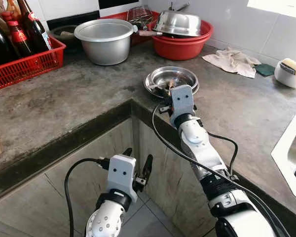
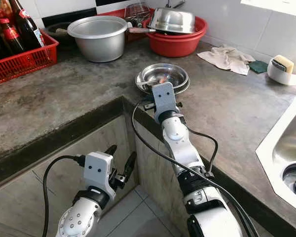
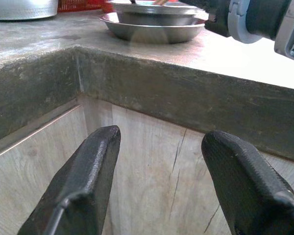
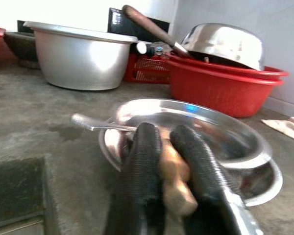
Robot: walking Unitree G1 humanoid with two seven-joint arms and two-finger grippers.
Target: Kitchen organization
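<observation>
The right gripper reaches over the counter edge and pinches a wooden handle above the steel plates near the corner. A spoon rests on the plate rim. The left gripper hangs below the counter, fingers spread, before the cabinet.

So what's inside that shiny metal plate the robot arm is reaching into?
The right gripper is shut on a wooden handle over the steel plate; a metal utensil rests on its rim. The fingers cover the handle's working end.
</observation>
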